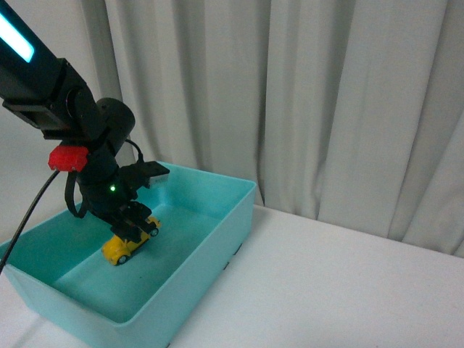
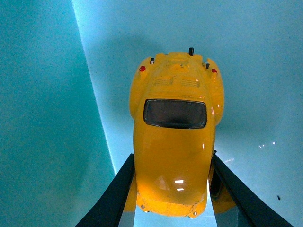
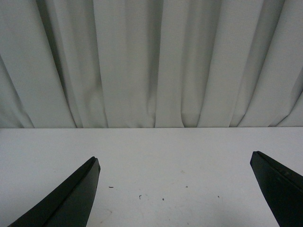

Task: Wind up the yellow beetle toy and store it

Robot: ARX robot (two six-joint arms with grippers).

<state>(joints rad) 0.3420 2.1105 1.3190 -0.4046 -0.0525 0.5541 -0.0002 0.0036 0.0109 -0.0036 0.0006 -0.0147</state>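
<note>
Yellow beetle toy (image 1: 122, 250), small rounded bright-yellow car with dark windows: storage step in hand.
Grey pleated curtain (image 1: 326, 109) behind white table (image 1: 348, 283).
Large turquoise plastic bin (image 1: 196, 283) on table.
Toy inside bin, apparently resting on floor, left of middle.
Left gripper (image 2: 173, 158): fingers clamped on toy's flanks.
Right gripper (image 3: 175, 189): fingers wide apart, empty, over bare table.
Next, by judgement: release toy, lift straight up, clearing bin wall.
</note>
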